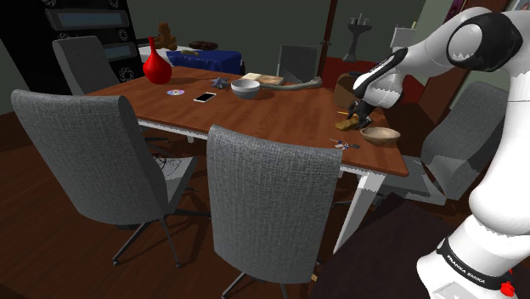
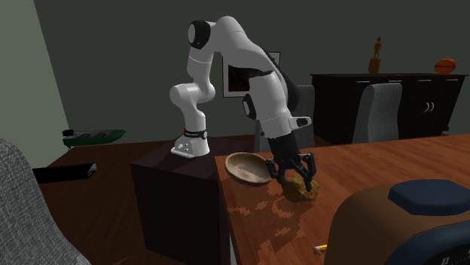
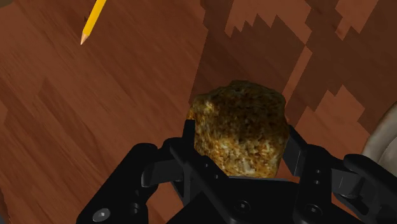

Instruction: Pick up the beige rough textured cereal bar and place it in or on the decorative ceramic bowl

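The cereal bar (image 3: 238,127) is gripped by the fingers (image 3: 296,153), apparently on the table (image 2: 392,162); transfer to the bowl (image 2: 247,167) remains.

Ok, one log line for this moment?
phase: grasp | tool: shut on cereal bar | cereal bar: beside bowl, not in it | place: not yet done

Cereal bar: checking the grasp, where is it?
Second exterior view: the rough golden-brown cereal bar sits on the wooden table, clasped in the black tool, right of the beige bowl.
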